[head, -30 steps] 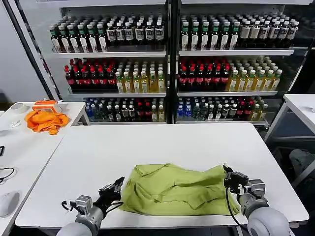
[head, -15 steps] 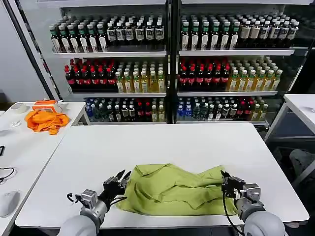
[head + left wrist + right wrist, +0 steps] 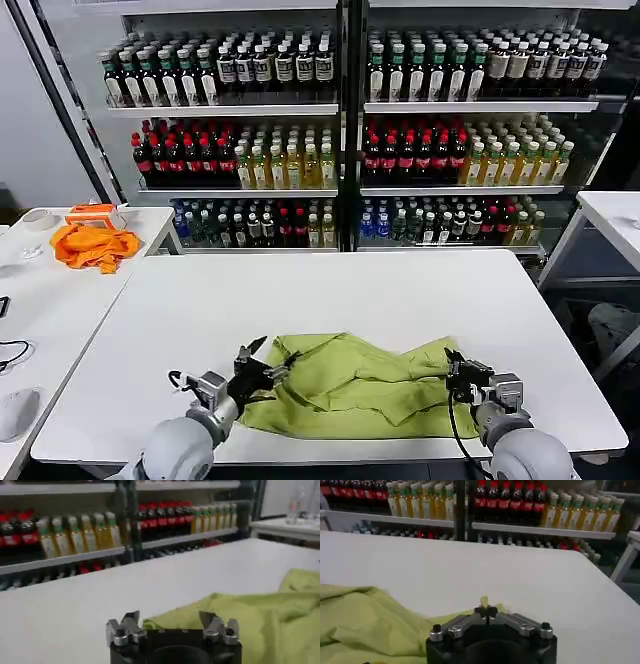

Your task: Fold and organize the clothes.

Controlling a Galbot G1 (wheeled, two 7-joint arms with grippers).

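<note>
Right tool pinches T-shirt; left spread.

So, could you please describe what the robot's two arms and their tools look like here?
Both arms are rounded light-grey shells ending in silver-grey wrist blocks with black cables looping alongside. The left tool has dark fingers with notched metal tips and silver bolts on a black base. The right tool is black, with grey metal links and dark bolts above a rounded black housing.
</note>
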